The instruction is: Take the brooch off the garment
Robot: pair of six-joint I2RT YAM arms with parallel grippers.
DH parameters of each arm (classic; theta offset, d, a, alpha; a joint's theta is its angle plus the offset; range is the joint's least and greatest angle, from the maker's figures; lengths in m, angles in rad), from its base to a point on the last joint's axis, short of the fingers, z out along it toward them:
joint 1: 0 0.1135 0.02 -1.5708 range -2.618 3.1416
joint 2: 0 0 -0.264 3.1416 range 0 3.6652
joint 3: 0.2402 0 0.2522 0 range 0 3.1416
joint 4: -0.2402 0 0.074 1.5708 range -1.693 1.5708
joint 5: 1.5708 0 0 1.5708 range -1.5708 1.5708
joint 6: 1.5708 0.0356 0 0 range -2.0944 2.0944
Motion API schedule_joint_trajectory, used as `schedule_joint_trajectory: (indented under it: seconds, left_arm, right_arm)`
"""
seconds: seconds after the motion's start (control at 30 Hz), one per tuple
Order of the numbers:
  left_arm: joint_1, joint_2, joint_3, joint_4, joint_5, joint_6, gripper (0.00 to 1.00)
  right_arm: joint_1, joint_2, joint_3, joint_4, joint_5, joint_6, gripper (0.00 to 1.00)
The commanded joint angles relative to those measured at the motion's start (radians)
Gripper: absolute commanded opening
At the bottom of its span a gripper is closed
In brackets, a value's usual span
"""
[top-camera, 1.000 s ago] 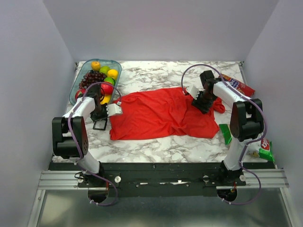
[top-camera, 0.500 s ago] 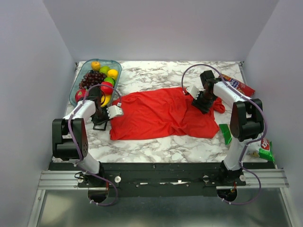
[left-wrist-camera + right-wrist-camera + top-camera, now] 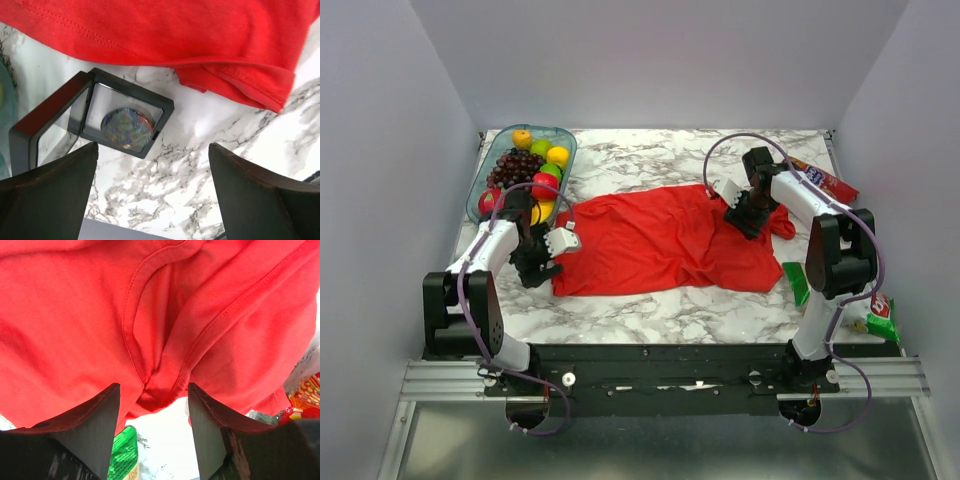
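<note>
The red garment (image 3: 660,240) lies spread across the middle of the marble table. In the left wrist view its hem (image 3: 175,30) runs along the top. Below it a small round iridescent brooch (image 3: 127,129) rests on the clear panel of an open black frame (image 3: 30,125). My left gripper (image 3: 153,147) hangs open above bare marble just beside that frame, holding nothing; from above it (image 3: 542,262) is off the shirt's left edge. My right gripper (image 3: 750,215) is at the shirt's far right corner, open, with a fold of red cloth (image 3: 160,385) at its tips (image 3: 154,386).
A clear tray of fruit (image 3: 485,195) stands at the back left, close behind my left arm. A red snack bag (image 3: 825,180) lies at the back right. A green packet (image 3: 796,282) (image 3: 122,455) sits by the shirt's right edge, another packet (image 3: 880,320) farther right.
My left gripper has opened wide and shifted slightly toward the near side, over the black frame. The right arm and the shirt have stayed in place.
</note>
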Motion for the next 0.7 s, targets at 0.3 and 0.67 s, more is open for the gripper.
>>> schedule_joint_trajectory:
  seconds: [0.3,0.67]
  left_arm:
    - [-0.017,-0.159,0.263,-0.347,0.423,-0.062,0.99]
    - [-0.049,-0.141,0.304,0.333,0.248,-0.969,0.99]
  right_arm:
    - [0.005,-0.132,0.155,-0.116,-0.241,0.083,0.78]
    - [0.007,-0.199,0.439,0.197,-0.02,0.733,0.8]
